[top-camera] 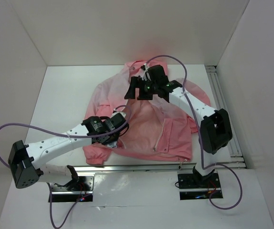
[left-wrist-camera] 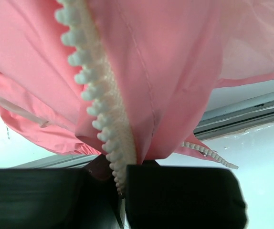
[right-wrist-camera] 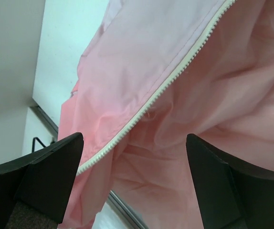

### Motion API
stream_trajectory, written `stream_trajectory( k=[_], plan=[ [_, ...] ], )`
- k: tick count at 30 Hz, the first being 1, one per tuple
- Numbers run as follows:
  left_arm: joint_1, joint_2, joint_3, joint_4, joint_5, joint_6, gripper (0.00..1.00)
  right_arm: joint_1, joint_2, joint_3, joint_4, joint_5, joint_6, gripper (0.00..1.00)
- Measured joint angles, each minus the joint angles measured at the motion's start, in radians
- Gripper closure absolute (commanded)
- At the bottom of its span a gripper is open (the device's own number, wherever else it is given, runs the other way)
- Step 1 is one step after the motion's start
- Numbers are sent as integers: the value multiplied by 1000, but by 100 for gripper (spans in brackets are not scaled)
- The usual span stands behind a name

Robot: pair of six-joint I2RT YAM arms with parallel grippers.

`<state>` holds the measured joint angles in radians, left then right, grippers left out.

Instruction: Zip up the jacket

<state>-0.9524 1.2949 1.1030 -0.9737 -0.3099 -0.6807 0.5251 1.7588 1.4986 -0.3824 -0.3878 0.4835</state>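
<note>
A: Left side?
B: The white-and-black left arm (top-camera: 56, 143) is stretched low, up and to the right from its base. The black two-finger left gripper (left-wrist-camera: 122, 191) is seen pinched on the zipper edge of the thin pink jacket (left-wrist-camera: 165, 71).
A: Right side?
B: The white-and-black right arm (top-camera: 194, 107) is bent at the elbow, with the forearm angled up-left. The black right gripper (right-wrist-camera: 134, 176) is held wide, fingers (right-wrist-camera: 46, 176) well apart.

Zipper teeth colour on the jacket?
Off-white zipper teeth on the pink jacket; clearest in the left wrist view.
</note>
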Motion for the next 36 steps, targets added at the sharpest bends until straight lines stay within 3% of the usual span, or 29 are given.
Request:
stream_trajectory(
  k=[6,9,10,11,12,13,14,15,16,21,22,23,24,26,29,33,34,36],
  plan=[
    [0,-23,-4,-14,-1,-13,100,-29,110,4,103,-112,85,7],
    [0,-25,-5,-19,0,-30,100,-35,182,5,172,-175,137,46],
    [0,-25,-7,-18,0,-30,100,-37,202,5,195,-192,154,64],
    [0,-25,-11,-16,5,-29,100,-39,218,6,216,-206,169,91],
    [0,-25,-14,-12,17,-26,97,-42,232,7,234,-215,184,100],
    [0,-24,-18,-8,30,-19,78,-45,238,8,238,-215,190,100],
    [0,-23,-19,-3,48,-2,23,-48,242,9,240,-211,196,100],
    [-1,-21,-19,3,66,14,5,-56,243,9,241,-203,197,100],
    [-3,-19,-19,9,85,25,0,-71,243,9,245,-196,196,100],
    [-13,-19,-18,63,185,85,0,-208,248,9,283,-180,195,98],
    [-12,-19,-15,74,198,101,0,-233,255,12,287,-175,190,67],
    [-8,-19,-10,83,212,106,3,-262,266,21,284,-169,187,50],
    [1,-19,-3,92,224,109,8,-284,281,34,282,-160,177,36],
    [36,-19,12,119,249,106,20,-307,300,43,278,-141,152,19],
    [81,-9,23,166,264,93,22,-311,270,-3,263,-100,122,16],
    [83,17,23,206,294,67,24,-291,41,-228,235,-8,87,48],
    [80,21,23,211,293,61,28,-278,-41,-286,224,20,81,61],
    [74,24,23,214,287,40,28,-225,-214,-391,210,69,71,62]
  ],
)
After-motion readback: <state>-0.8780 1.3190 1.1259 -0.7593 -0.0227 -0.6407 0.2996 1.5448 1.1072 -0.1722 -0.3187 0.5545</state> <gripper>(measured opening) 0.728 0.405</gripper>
